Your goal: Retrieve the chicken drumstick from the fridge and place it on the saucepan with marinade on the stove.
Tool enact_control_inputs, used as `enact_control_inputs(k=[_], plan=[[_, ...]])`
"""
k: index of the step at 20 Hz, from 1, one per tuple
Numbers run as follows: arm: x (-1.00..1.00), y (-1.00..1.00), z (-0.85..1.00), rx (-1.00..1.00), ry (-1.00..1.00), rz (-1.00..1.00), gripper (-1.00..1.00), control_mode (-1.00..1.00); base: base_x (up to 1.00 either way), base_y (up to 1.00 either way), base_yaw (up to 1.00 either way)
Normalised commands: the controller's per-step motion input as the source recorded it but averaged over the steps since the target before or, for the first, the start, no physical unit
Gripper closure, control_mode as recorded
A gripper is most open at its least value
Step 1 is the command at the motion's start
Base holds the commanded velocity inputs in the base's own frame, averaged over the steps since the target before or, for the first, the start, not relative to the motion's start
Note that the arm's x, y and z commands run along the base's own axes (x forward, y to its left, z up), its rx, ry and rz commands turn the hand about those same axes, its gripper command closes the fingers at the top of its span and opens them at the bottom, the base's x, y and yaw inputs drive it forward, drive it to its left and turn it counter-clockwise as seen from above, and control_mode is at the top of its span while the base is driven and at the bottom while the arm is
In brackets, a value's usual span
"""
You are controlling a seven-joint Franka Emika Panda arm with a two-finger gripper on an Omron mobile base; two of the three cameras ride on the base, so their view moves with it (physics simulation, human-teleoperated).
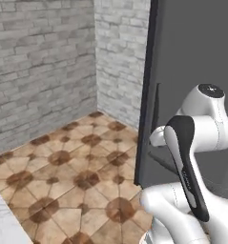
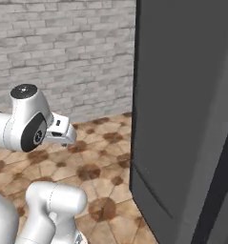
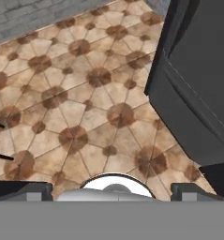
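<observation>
Right at the bottom of the hand view, the tool [image 3: 111,191] shows two dark finger tips [image 3: 26,191] set wide apart near either edge, so it is spread wide and holding nothing. It is looking straight down at the tiled floor [image 3: 76,93], terracotta and cream tiles with dark brown star patterns, and nothing lies between the fingers. Just off to the tool's right stands the fridge [image 3: 197,84], its grey front closed, the lower corner of the cabinet meeting the tiles. From the left base view, the white arm [image 1: 196,157] is folded up close against the fridge [image 1: 191,62], with a long thin dark handle [image 1: 157,109] running down the door beside the arm's elbow. From the right base view, the fridge [image 2: 182,105] rises tall and matte grey, a dark side panel down its right edge, and the arm's wrist sits well to its left over the floor [image 2: 96,162]. I can read no writing on the fridge or the arm. Further back, pale grey brick walls [image 1: 44,62] meet in a corner behind the tiles. A pale marbled table [image 1: 2,224] edge pokes in at the lower left.
</observation>
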Motion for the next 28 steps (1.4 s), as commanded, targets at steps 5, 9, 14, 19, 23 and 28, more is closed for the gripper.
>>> enact_control_inputs(k=[5, 9, 14, 19, 23, 28], plan=[[0.0, 0.0, 0.0, 0.0, 0.0, 0.0, -1.0, 1.0, 0.96, 0.31, 0.57], [0.0, 0.0, 0.0, 0.0, 0.0, 0.0, -1.0, 1.0, 1.0, 0.28, 0.54], [0.0, 0.0, 0.0, 0.0, 0.0, 0.0, -1.0, 1.0, 1.0, 0.2, 0.43], [0.0, 0.0, 0.0, 0.0, 0.0, 0.0, -1.0, 1.0, 1.0, 0.02, 0.2], [0.0, 0.0, 0.0, 0.0, 0.0, 0.0, -1.0, 1.0, 0.85, 0.0, 0.03], [0.0, 0.0, 0.0, 0.0, 0.0, 0.0, -1.0, 1.0, 0.37, 0.0, -0.09]])
